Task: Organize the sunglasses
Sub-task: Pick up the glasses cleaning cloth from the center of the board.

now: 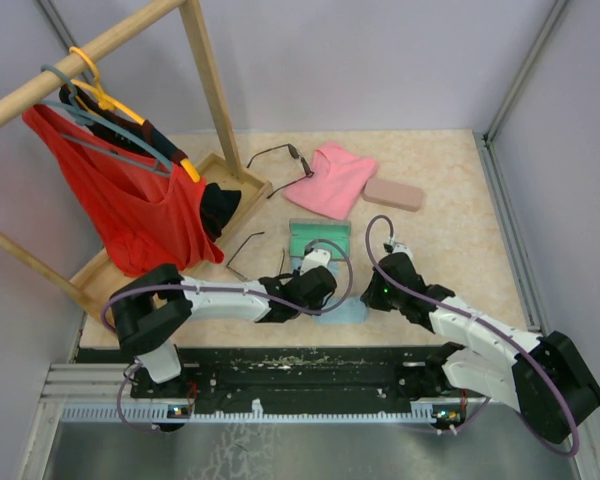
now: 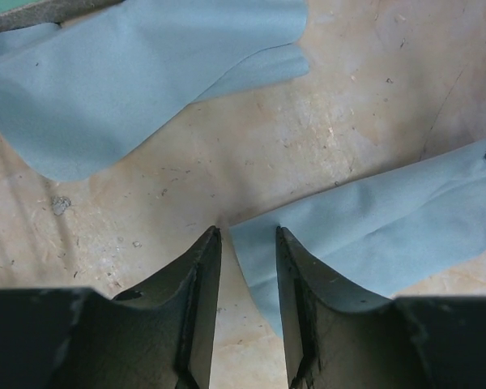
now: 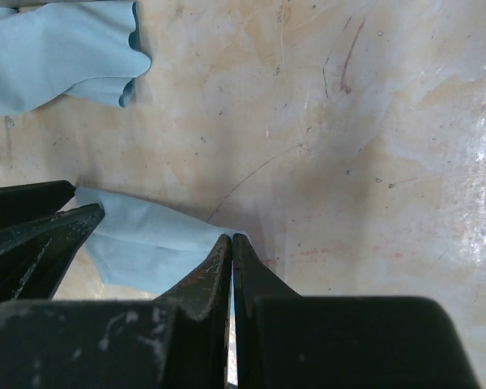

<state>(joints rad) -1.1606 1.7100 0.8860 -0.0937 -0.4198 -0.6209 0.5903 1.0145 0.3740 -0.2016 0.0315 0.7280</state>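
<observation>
Sunglasses thin dark wire, smooth blue cloth

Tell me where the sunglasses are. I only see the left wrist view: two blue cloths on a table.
Observer: From above, one pair lies far back, beside a pink cloth.
Operator: And the other?
Observer: The second pair lies just beyond the left arm, left of a green case.
Operator: What is the other hand doing?
Observer: The right hand is shut, its tips at the corner of a blue cloth.
</observation>
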